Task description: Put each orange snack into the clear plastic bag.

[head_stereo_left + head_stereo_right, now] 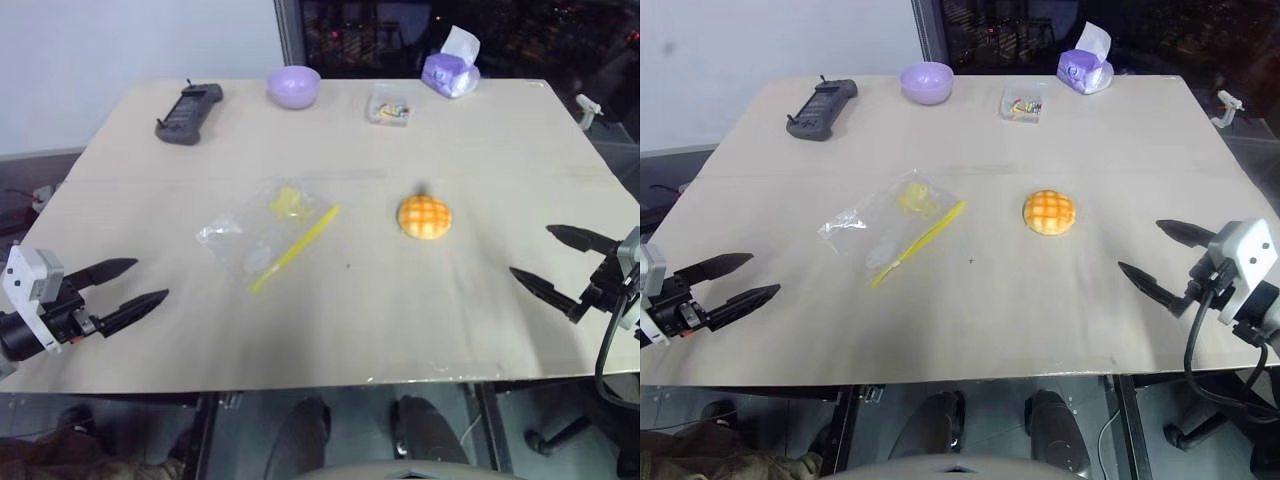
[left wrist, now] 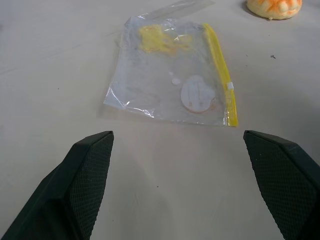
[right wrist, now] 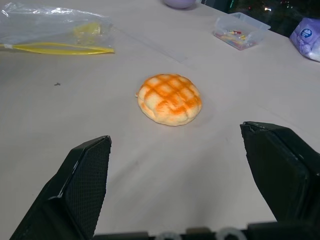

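Left gripper (image 1: 135, 284): at the near left edge of the table (image 1: 480, 190), fingers spread wide, nothing between them, pointed toward the clear plastic bag (image 1: 265, 232).

Right gripper (image 1: 552, 262): at the near right edge, fingers spread wide, holding nothing, pointed toward the orange snack (image 1: 425, 216).

Clear plastic bag: lies flat and crinkled on the table, left of centre, well apart from both grippers. Yellow zip strip (image 1: 295, 247) runs along the edge that faces the snack; a yellow patch and a round pale label show through the film.

Orange snack: round domed bun with criss-cross top, resting on the bare table right of centre, near the bag but not touching it, outside it.

Far row, left to right: black handheld controller (image 1: 189, 113); lilac bowl (image 1: 293, 86); small clear box of coloured bits (image 1: 389, 105); purple tissue pack (image 1: 450, 68) with a white tissue standing up from it.
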Robot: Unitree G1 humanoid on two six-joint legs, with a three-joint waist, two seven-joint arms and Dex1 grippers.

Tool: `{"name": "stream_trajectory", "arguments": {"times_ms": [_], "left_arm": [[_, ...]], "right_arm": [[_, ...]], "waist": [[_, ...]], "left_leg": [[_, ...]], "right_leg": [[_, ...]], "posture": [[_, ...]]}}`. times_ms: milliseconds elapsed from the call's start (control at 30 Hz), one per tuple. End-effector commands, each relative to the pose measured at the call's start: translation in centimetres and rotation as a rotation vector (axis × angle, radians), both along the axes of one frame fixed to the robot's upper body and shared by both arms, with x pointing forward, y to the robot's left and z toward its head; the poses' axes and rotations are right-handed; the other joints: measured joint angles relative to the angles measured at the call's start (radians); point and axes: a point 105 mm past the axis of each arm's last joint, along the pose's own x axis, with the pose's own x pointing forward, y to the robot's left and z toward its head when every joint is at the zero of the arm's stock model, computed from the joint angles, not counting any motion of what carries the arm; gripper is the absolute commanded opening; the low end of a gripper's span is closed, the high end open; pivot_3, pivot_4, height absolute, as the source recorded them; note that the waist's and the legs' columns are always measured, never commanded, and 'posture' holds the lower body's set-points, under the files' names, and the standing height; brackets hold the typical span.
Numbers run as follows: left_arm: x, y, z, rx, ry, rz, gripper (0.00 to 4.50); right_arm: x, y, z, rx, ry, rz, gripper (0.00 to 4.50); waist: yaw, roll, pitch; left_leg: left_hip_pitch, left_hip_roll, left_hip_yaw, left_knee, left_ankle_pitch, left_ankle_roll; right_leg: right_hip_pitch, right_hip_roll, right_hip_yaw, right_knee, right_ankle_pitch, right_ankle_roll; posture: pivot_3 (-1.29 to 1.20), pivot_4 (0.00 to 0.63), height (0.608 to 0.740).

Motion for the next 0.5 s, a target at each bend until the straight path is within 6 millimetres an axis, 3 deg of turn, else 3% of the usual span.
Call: {"name": "stream_trajectory", "arguments": {"times_ms": [33, 200, 367, 500], "left_arm": [[0.6, -0.3, 0.5, 0.013, -0.029, -0.008, 4.42], [1.9, -1.6, 0.5, -0.029, -0.073, 0.019, 4.42], [3.3, -4.3, 1.2, -0.012, -0.160, 0.033, 4.42], [4.3, -4.7, 1.5, 0.012, -0.209, 0.098, 4.42]], "right_arm": [[0.1, 0.7, 1.4, -0.017, -0.054, 0.014, 4.50], [0.8, 2.0, 1.7, -0.001, -0.071, 0.037, 4.50], [2.0, 3.3, 1.6, 0.013, -0.094, 0.063, 4.50], [2.9, 4.5, 2.1, 0.019, -0.121, 0.091, 4.50]], "waist": [[0.000, 0.000, 0.000], [0.000, 0.000, 0.000], [0.000, 0.000, 0.000], [0.002, 0.000, 0.000]], "left_leg": [[0.000, 0.000, 0.000, 0.000, 0.000, 0.000], [0.000, 0.000, 0.000, 0.000, 0.000, 0.000], [-0.002, 0.000, -0.001, 0.000, 0.000, 0.000], [-0.002, 0.000, -0.002, 0.001, 0.000, 0.000]], "right_leg": [[0.000, 0.000, 0.000, 0.000, 0.000, 0.000], [0.000, 0.000, 0.000, 0.000, 0.000, 0.000], [-0.001, 0.000, -0.001, -0.001, 0.000, 0.001], [-0.001, 0.000, -0.001, 0.000, 0.001, 0.001]], "posture": [[0.00, 0.150, 0.740], [0.00, 0.150, 0.740], [0.00, 0.150, 0.740], [0.00, 0.150, 0.740]]}}
